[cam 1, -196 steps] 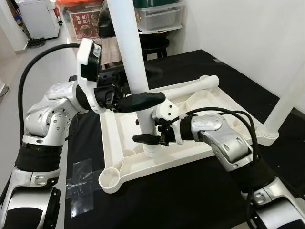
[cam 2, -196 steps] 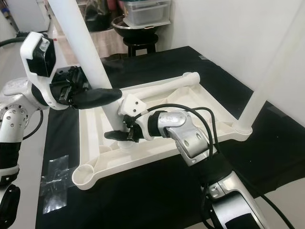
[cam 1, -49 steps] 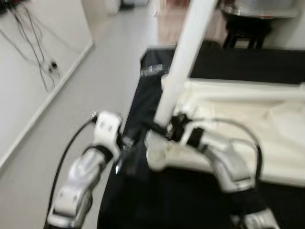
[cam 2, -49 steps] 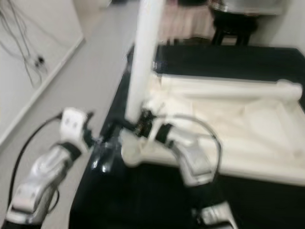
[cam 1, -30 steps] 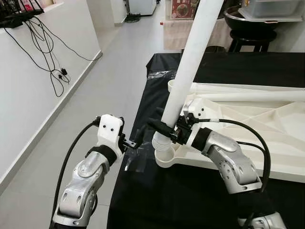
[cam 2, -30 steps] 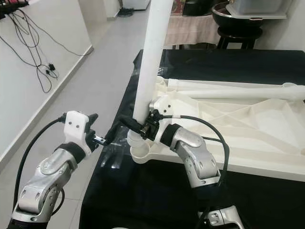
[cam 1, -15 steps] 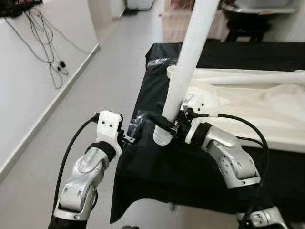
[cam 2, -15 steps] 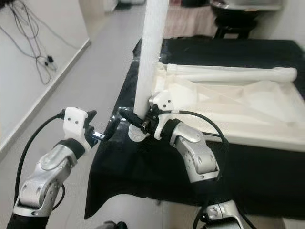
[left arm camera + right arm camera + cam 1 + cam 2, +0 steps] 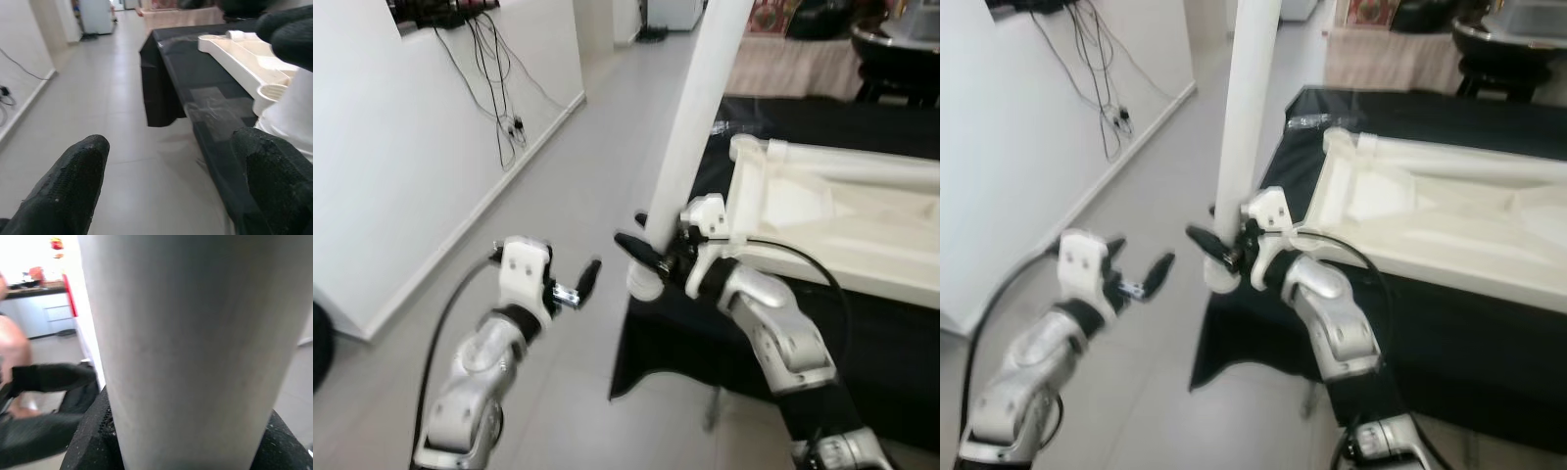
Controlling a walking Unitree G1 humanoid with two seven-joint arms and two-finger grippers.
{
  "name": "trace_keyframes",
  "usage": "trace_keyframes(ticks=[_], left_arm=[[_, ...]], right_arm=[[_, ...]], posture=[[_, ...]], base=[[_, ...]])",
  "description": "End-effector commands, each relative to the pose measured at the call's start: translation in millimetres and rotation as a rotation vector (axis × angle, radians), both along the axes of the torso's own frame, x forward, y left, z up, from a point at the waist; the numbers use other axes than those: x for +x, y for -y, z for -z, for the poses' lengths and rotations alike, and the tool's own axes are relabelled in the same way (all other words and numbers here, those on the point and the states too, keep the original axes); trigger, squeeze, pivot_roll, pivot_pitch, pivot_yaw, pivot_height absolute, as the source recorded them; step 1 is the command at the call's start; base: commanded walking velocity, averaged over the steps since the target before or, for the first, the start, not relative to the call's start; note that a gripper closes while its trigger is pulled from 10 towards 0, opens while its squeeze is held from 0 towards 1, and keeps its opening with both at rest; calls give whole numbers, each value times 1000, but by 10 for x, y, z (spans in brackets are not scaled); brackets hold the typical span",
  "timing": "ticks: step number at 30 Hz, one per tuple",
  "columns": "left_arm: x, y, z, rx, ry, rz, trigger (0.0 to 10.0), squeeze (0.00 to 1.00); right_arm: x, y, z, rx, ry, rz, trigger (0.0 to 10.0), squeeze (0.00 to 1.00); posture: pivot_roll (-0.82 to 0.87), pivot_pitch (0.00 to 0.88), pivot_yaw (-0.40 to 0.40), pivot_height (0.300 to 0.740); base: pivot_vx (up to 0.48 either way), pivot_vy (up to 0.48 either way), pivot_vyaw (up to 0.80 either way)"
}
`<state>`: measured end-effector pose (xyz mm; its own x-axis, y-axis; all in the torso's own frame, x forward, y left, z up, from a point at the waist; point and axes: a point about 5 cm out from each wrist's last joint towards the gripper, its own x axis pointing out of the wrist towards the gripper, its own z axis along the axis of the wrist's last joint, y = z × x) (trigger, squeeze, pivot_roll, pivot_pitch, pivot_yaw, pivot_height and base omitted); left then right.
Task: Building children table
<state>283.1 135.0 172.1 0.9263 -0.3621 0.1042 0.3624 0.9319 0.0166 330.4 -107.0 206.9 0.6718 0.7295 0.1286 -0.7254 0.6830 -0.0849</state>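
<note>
My right gripper (image 9: 646, 253) is shut on the lower end of a long white table leg (image 9: 690, 117), which stands nearly upright and leans slightly right. The leg's ribbed end (image 9: 641, 284) hangs over the floor, just past the corner of the black-covered table (image 9: 871, 323). In the right wrist view the leg (image 9: 186, 342) sits between both fingers (image 9: 90, 440). The white tabletop (image 9: 832, 206) lies upside down on the black cloth. My left gripper (image 9: 1139, 259) is open and holds nothing, out over the floor to the left of the leg.
Grey tiled floor (image 9: 558, 186) stretches to the left and ahead. A white wall with dangling cables (image 9: 499, 88) runs along the left. A dark stool and basin (image 9: 891, 49) stand behind the table. Clear tape (image 9: 215, 105) is stuck on the black cloth near the tabletop's corner.
The view has swung left and back. My right gripper has carried the leg away from the tabletop's corner, out past the table's edge. The left gripper stays open beside it.
</note>
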Motion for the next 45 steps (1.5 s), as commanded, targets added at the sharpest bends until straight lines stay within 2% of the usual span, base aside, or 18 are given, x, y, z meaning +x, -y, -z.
trace_keyframes(ticks=[1,13,26,33,35,40,43,45], left_arm=[[-27,3,87,-13,-28,18,10000,0],[-66,63,102,3,-10,85,10000,0],[-102,109,120,30,-5,149,10000,0],[-111,119,114,41,3,159,10000,0],[-115,124,104,57,8,151,10000,0],[-126,118,102,59,7,145,10000,0],[-132,80,96,63,-1,119,10000,0],[-133,77,98,66,-2,117,10000,0]], right_arm=[[14,8,6,-5,3,29,10000,0],[79,-26,29,17,-20,93,10000,0],[69,-26,-171,100,38,33,10000,0],[57,-26,-226,82,67,-16,10000,0],[40,-26,-274,50,97,-80,10000,0],[39,-22,-328,41,116,-120,10000,0],[36,-36,-354,-17,133,-170,10000,0],[36,-36,-355,-15,132,-172,10000,0]], posture=[[-52,127,41,740],[-50,110,35,740],[-47,95,43,740],[-46,97,47,740],[-41,107,43,740],[-40,114,42,740],[-40,124,42,740],[-40,124,42,740]], base=[[0,0,0],[179,0,-508],[279,0,-123],[199,0,0],[0,0,0],[0,0,0],[0,0,800],[0,0,800]])
